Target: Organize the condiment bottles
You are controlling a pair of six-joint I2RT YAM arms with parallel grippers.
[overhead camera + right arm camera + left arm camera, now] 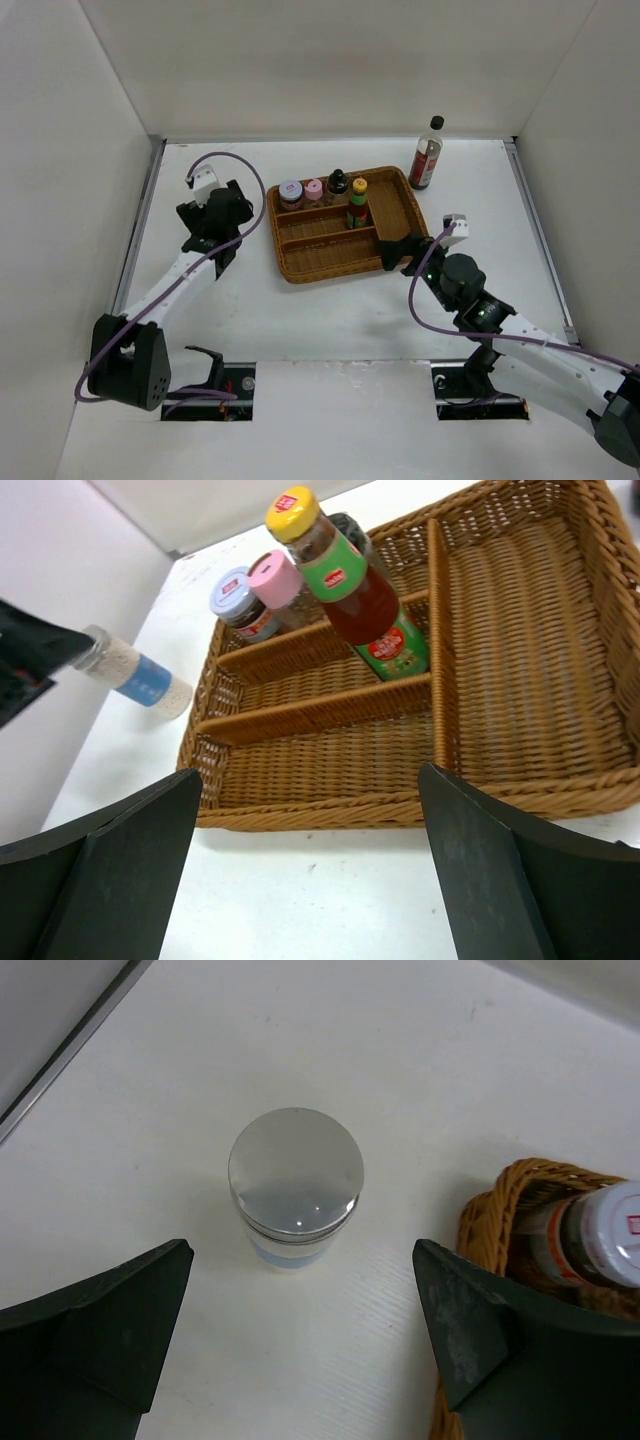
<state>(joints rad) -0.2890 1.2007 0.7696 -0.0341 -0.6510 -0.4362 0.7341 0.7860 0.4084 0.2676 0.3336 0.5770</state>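
Note:
A grey-lidded, blue-labelled jar (pixel 296 1172) stands on the table just left of the wicker tray (pixel 300 268). It also shows in the right wrist view (pixel 138 677). My left gripper (pixel 300 1300) is open above it and a little short of it, and hides it in the top view (pixel 226 218). The purple-white-topped shaker (pixel 290 190), pink shaker (pixel 313 188), black shaker (pixel 337 182) and yellow-capped sauce bottle (pixel 358 203) stand in the tray's back compartments. The tall dark red bottle (pixel 426 154) stands outside, at the back right. My right gripper (pixel 398 252) is open and empty at the tray's near right corner.
White walls enclose the table on the left, back and right. The tray's large right compartment (pixel 520 650) and front left compartment (pixel 320 755) hold nothing. A metal rail (pixel 70 1045) runs along the table's left edge.

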